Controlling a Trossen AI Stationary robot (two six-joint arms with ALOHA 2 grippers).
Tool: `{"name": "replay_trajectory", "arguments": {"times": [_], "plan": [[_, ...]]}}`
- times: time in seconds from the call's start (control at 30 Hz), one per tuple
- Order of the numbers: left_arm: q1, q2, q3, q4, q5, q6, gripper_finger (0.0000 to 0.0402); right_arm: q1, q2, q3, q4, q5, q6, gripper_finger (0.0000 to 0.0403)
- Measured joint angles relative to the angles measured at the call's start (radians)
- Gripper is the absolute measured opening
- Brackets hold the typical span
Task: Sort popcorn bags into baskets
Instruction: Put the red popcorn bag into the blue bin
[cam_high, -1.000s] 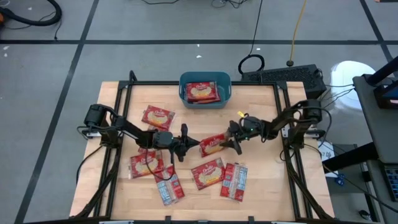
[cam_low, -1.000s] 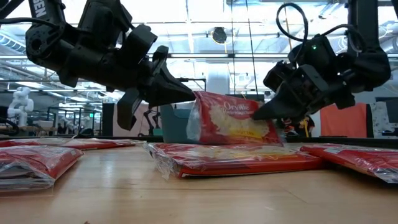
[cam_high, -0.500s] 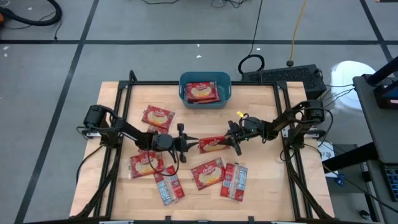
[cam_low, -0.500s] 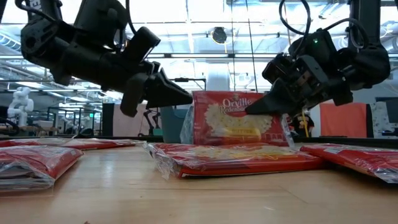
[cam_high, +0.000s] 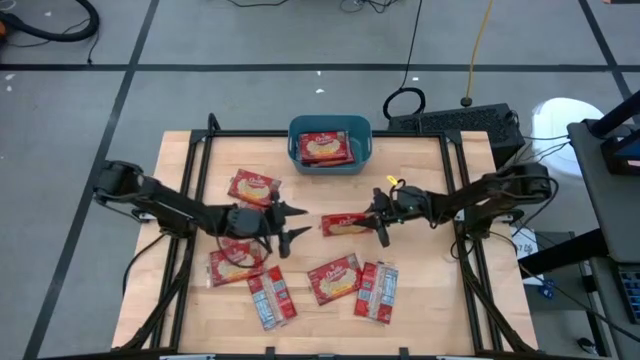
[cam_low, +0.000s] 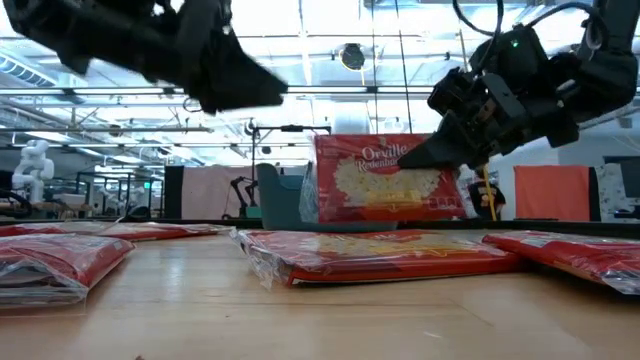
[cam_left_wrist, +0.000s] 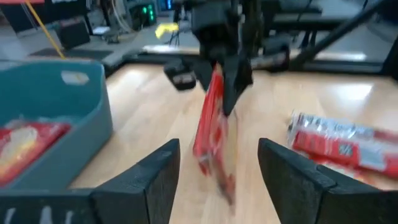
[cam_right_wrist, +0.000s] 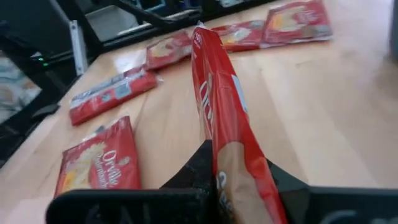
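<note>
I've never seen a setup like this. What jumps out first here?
A red popcorn bag hangs on edge above the table's middle, pinched by the right gripper. Facing it, the left gripper stands open and empty. At the far edge, a teal basket already holds bags.

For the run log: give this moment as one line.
right gripper: shut on popcorn bag, lifted | left gripper: open, beside it | teal basket: holds bags

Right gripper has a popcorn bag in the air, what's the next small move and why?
Probably hand it to the left gripper. The right gripper is shut on the bag, lifted clear of the table, and the left gripper is open and apart from it.
</note>
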Motion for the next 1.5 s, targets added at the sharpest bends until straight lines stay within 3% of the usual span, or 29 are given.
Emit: {"name": "replay_trajectory", "arguments": {"times": [0.2,0.33,0.5,0.63,0.87,1.0,1.17,1.5], "plan": [[0.015,-0.123,0.037,-0.027,0.007,-0.012,0.0203,0.068,-0.030,0.002,0.013,0.146,-0.052,0.0035],[0.060,-0.133,0.214,-0.341,0.078,-0.028,0.0183,0.120,-0.029,0.005,0.051,0.241,-0.111,0.0031],[0.105,-0.033,0.447,-0.688,0.154,0.020,0.0186,0.172,-0.028,0.006,0.035,0.348,-0.171,0.0028],[0.127,0.058,0.553,-0.721,0.273,0.082,0.0228,0.192,-0.029,0.006,0.023,0.383,-0.188,0.0031],[0.139,0.251,0.663,-0.694,0.281,0.123,0.0340,0.206,-0.029,0.006,0.014,0.383,-0.243,0.0033],[0.149,0.359,0.724,-0.695,0.282,0.096,0.0371,0.206,-0.029,0.006,0.001,0.383,-0.305,0.0033],[0.159,0.439,0.782,-0.731,0.281,0.099,0.0356,0.206,-0.029,0.006,-0.033,0.384,-0.300,0.0033],[0.198,0.479,0.796,-0.758,0.284,0.106,0.0277,0.205,-0.029,0.006,-0.053,0.436,-0.298,0.0033]]}}
